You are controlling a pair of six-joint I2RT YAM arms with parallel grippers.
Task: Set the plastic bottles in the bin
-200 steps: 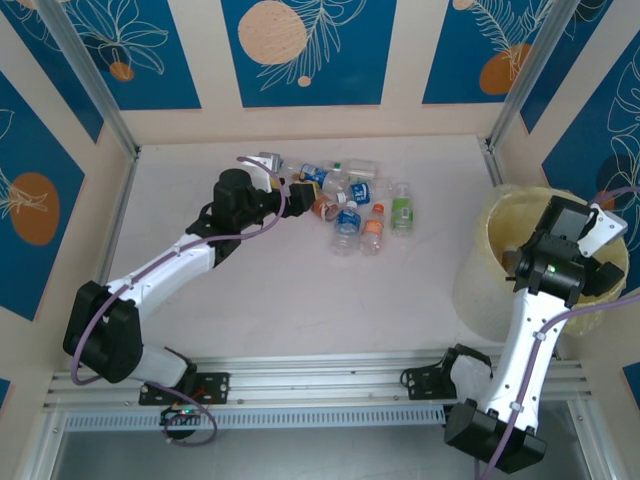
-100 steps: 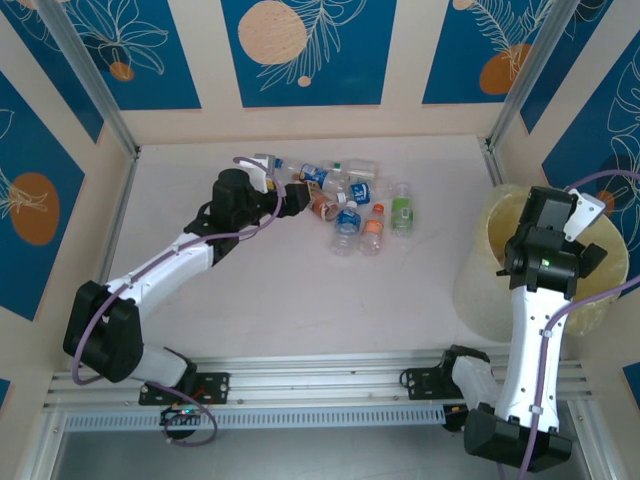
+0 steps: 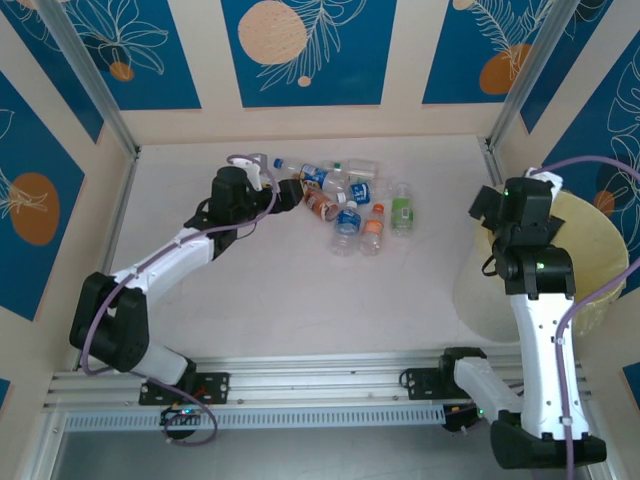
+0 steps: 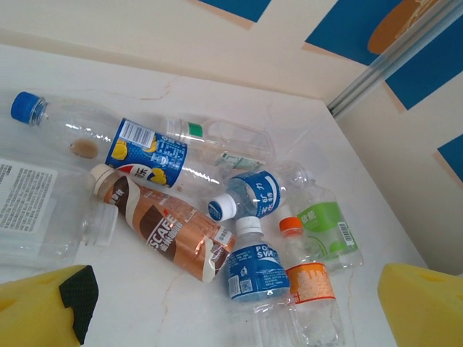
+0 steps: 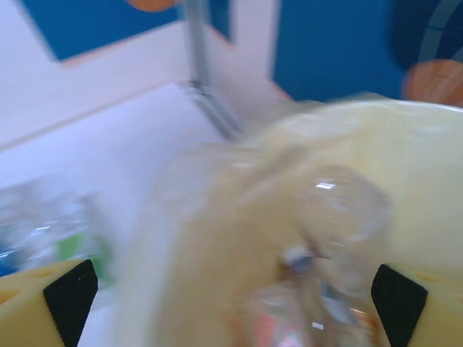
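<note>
Several plastic bottles (image 3: 350, 200) lie in a loose pile at the back middle of the table. My left gripper (image 3: 291, 192) sits open at the pile's left edge. In the left wrist view its yellow fingers (image 4: 43, 311) stand wide apart, with the left gripper (image 4: 239, 314) just short of a brown-label bottle (image 4: 166, 231), a blue-label bottle (image 4: 253, 264) and an orange-label bottle (image 4: 311, 282). My right gripper (image 3: 482, 208) hangs open over the back left part of the pale-yellow bin (image 3: 600, 230). The blurred right wrist view shows the right gripper (image 5: 231, 311) empty above the bin (image 5: 376, 137), with bottles (image 5: 325, 253) lying inside.
A green-label bottle (image 4: 325, 224) and a large clear bottle with a white label (image 4: 36, 210) flank the pile. Blue-and-cream walls and metal posts (image 3: 520, 75) close in the table on three sides. Bare tabletop (image 3: 300, 290) lies between the pile and the arm bases.
The right arm has swung left from over the bin's right side to over its back left part, jaws spreading wider. The left gripper has edged slightly back along the pile.
</note>
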